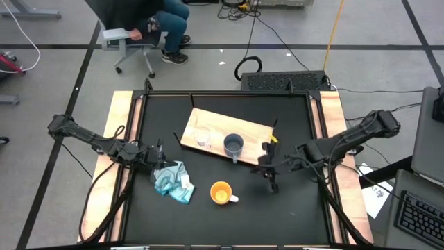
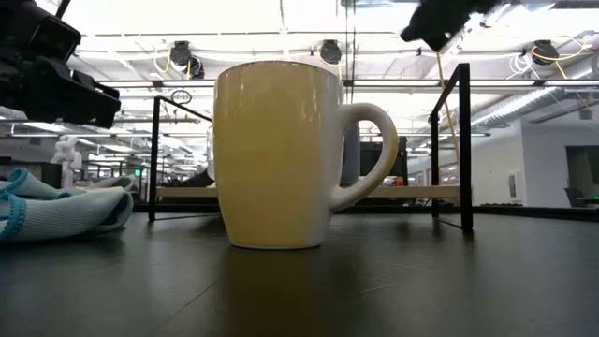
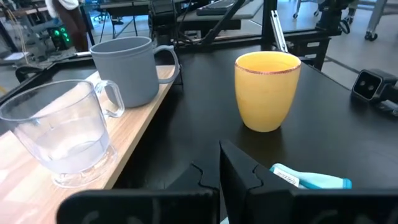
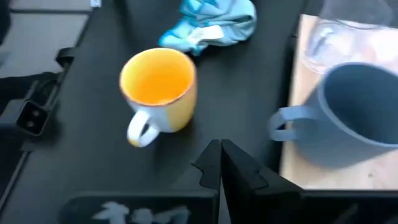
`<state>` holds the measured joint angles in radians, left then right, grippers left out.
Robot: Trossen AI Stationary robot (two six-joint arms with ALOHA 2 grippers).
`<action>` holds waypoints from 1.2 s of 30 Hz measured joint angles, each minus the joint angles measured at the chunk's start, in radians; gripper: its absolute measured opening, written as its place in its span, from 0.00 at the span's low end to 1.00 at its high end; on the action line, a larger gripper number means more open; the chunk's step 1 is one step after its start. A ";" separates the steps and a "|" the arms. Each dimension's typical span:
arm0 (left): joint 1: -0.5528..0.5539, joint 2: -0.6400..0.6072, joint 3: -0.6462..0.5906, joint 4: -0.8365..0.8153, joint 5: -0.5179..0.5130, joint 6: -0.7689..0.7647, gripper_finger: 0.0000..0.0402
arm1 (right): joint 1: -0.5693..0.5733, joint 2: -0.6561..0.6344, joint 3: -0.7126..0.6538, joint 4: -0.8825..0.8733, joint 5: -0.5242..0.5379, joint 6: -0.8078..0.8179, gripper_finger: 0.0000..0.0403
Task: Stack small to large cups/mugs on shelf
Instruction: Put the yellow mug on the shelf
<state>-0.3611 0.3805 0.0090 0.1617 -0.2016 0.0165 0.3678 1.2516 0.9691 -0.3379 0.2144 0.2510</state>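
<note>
The light wooden shelf board (image 1: 250,132) stands raised on a wire frame on the black table, toward its far side. On it stand the clear glass cup (image 1: 202,137) (image 3: 59,134) and the grey-blue mug (image 1: 234,145) (image 3: 127,68) (image 4: 357,115), each upright on its base. The orange mug (image 1: 221,193) (image 2: 276,154) (image 3: 267,90) (image 4: 160,87) stands upright on the table in front of the board, its white handle (image 4: 140,130) to the right. My left gripper (image 1: 158,155) (image 3: 221,171) is shut and empty, left of the board. My right gripper (image 1: 268,171) (image 4: 221,163) is shut and empty, right of the orange mug.
A crumpled light blue cloth (image 1: 173,179) (image 2: 56,208) (image 4: 214,22) lies left of the orange mug, just below my left gripper. A black frame (image 1: 229,94) rims the table. A seated person (image 1: 149,21) is beyond the far edge. There is bare tabletop along the near edge.
</note>
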 joint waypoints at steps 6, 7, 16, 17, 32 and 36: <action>0.000 0.000 0.000 0.001 0.000 -0.022 0.01 | 0.057 -0.103 -0.232 0.276 0.002 -0.025 0.00; 0.001 0.000 0.000 0.000 0.001 -0.022 0.01 | 0.065 -0.126 -0.271 0.328 0.007 -0.038 0.00; 0.001 0.000 0.000 0.024 0.000 0.024 0.01 | 0.079 -0.320 -0.601 0.747 0.081 -0.196 0.00; 0.001 0.000 0.001 0.036 0.000 0.024 0.01 | 0.077 -0.339 -0.633 0.790 0.081 -0.213 0.00; 0.001 0.006 0.001 0.076 0.000 0.028 0.01 | -0.001 -0.446 -0.936 1.312 0.078 -0.324 0.00; 0.001 0.006 0.001 0.080 0.000 0.045 0.01 | -0.001 -0.445 -0.930 1.300 0.074 -0.324 0.00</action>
<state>-0.3603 0.3862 0.0101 0.2414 -0.2020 0.0613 0.3672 0.8062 0.0395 0.9623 0.2881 -0.0729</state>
